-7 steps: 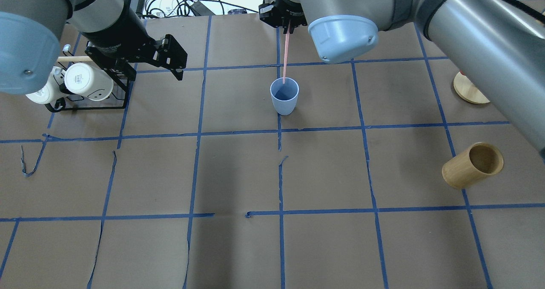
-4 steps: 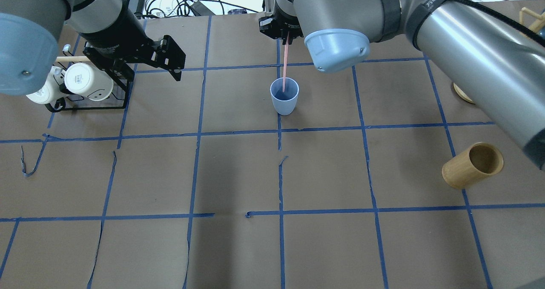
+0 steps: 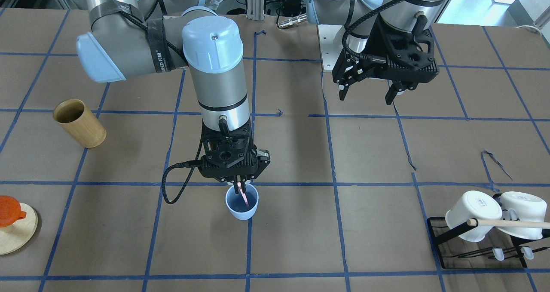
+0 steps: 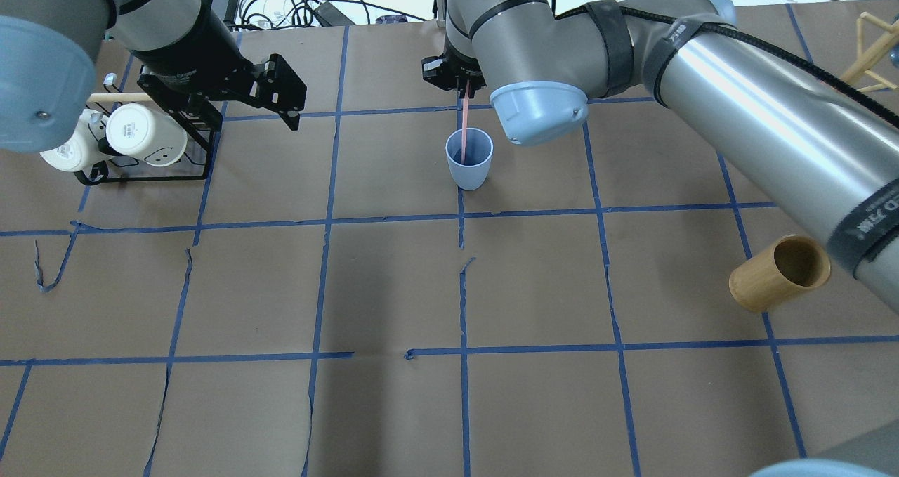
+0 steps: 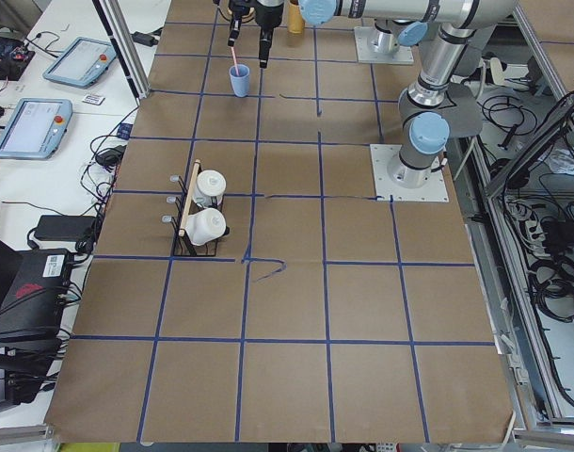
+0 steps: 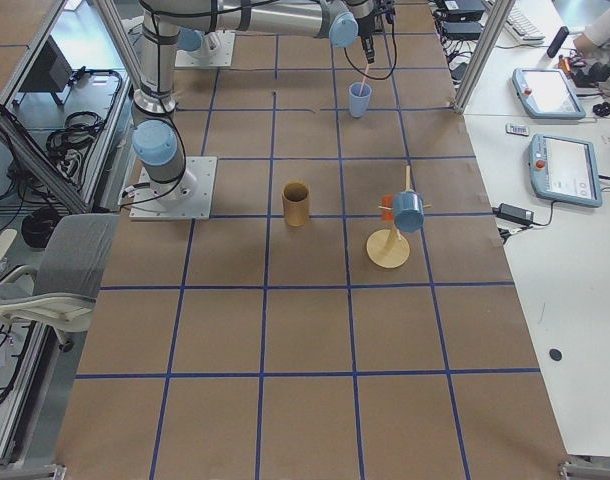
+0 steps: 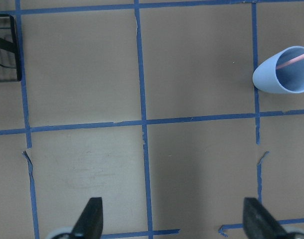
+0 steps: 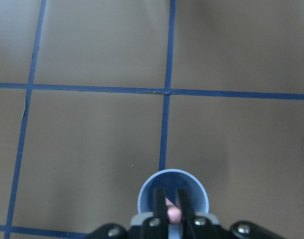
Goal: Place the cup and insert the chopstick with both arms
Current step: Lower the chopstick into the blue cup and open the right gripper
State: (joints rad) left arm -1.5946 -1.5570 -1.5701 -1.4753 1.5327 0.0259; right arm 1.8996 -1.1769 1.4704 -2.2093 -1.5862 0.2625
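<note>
The light blue cup stands upright on the table, also in the front view and the left wrist view. My right gripper hangs straight above it, shut on a thin pale pink chopstick. The stick's lower end is inside the cup, seen in the right wrist view below my right gripper. My left gripper is open and empty, held above the table to the cup's left in the overhead view.
A black wire rack with two white mugs and a wooden rod stands at the far left. A tan wooden cylinder stands upright at the right. A round wooden stand with an orange piece sits beyond it.
My right gripper has come down toward the cup with the chopstick, and the stick's tip now reaches deeper inside. The left arm has barely moved.
</note>
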